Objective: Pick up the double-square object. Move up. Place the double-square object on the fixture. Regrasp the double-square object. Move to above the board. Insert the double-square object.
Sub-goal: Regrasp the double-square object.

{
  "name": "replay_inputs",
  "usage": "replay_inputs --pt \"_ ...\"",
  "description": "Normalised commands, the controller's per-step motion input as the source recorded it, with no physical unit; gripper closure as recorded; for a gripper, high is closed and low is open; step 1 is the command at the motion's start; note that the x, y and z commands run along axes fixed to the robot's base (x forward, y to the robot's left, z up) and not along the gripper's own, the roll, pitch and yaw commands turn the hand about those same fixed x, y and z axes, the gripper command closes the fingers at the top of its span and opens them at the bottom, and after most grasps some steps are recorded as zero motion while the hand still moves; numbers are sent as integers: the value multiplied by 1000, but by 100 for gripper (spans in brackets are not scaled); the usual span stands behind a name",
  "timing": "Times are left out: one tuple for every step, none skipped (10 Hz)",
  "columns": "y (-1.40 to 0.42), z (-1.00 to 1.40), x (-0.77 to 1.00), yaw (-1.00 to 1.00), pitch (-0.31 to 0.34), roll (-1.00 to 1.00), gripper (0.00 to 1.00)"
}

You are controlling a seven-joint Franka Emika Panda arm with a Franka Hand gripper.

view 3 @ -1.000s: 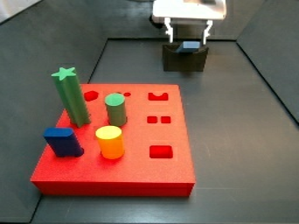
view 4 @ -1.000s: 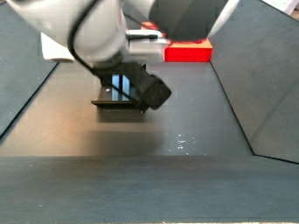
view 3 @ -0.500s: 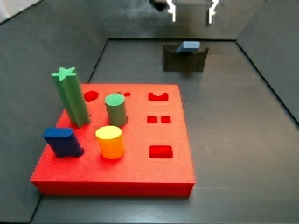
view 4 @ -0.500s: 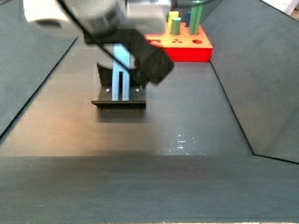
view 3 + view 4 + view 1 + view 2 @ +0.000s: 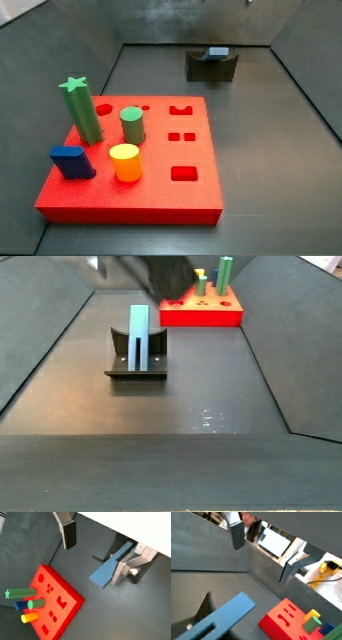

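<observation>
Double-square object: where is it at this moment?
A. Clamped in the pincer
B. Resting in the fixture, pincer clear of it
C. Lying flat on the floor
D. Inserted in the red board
B: the double-square object rests at a slant in the fixture, with the empty pincer raised above it.

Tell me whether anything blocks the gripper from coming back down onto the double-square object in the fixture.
Nothing visible does. The double-square object rests at a slant in the fixture, alone on the dark floor. The gripper is open and raised above it, fingers empty. The board with its pegs sits well apart.
</observation>
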Motion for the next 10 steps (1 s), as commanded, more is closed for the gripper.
replay_inputs --pt "-1000 678 -74 18 37 1000 0" --pt "-792 404 -78 17 30 1000 0" --pt "-675 252 -68 17 28 1000 0" --pt "-434 83 -38 17 24 1000 0" --pt "-299 67 -32 17 23 1000 0" --pt "-55 52 -40 18 20 1000 0" --pt "-25 28 -38 18 17 1000 0" --pt "-36 13 -27 18 11 1000 0" --pt "-27 17 -30 19 9 1000 0" --pt "-21 21 -23 19 4 1000 0"
